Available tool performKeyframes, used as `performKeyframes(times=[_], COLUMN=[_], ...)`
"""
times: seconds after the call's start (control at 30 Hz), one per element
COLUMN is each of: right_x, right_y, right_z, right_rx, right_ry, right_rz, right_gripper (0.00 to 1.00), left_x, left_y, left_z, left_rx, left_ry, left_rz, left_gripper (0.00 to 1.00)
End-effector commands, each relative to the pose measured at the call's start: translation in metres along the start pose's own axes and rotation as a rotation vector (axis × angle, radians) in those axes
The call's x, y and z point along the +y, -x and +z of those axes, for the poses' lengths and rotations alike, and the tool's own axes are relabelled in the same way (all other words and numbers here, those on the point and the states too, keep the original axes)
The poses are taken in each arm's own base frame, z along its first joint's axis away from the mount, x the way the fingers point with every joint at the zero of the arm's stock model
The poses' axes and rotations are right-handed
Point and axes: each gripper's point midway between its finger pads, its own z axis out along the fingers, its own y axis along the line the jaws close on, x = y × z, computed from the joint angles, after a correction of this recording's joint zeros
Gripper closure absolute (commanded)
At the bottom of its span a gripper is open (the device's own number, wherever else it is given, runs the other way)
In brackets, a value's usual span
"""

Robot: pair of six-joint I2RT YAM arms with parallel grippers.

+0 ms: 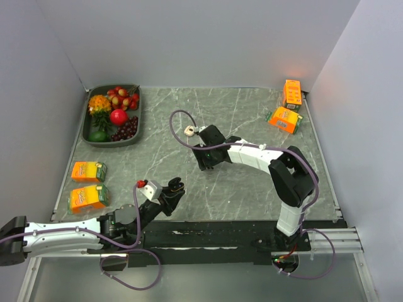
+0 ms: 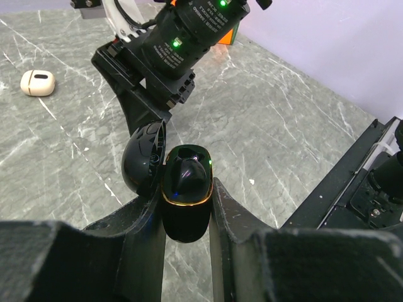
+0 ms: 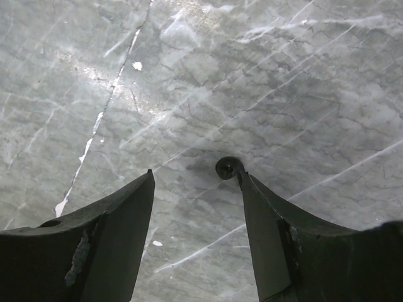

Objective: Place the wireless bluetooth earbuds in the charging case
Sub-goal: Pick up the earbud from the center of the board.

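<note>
Your left end effector (image 2: 186, 194) pinches the open charging case (image 2: 187, 217) mouth-up with the lid back, evidently presenting it for loading. Your right end effector (image 3: 196, 182) stands spread above the worktop (image 3: 283, 75). One black earbud (image 3: 227, 167) lies touching one fingertip, not yet gripped.

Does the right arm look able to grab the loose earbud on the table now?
Probably yes: the right end effector is open over the earbud, with only bare table around it. The earbud lies by one fingertip, off-centre, so a small sideways shift seems needed.

Fruit tray (image 1: 104, 143) far left; orange cartons (image 1: 88, 171) nearer, others (image 1: 284, 119) far right
</note>
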Motion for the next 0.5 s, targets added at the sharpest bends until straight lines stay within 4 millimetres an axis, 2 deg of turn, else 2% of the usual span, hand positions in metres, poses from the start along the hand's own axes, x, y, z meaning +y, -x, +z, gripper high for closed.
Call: performKeyframes(times=[0.0,0.47], right_x=[-0.008,-0.016], right_y=[-0.001,-0.003], right_z=[0.008,0.023], right_rx=[-0.005,0.025], right_ry=[0.001,0.003], right_rz=[-0.002,-0.009], right_gripper=[0.36,0.46], left_x=[-0.006,-0.006], left_y=[0.015,0.014], left_z=[0.003,0.002], left_rx=[-0.041,-0.038], left_ry=[-0.007,-0.007], left_rz=[-0.043,-0.046], left_gripper=[0.99,0.99])
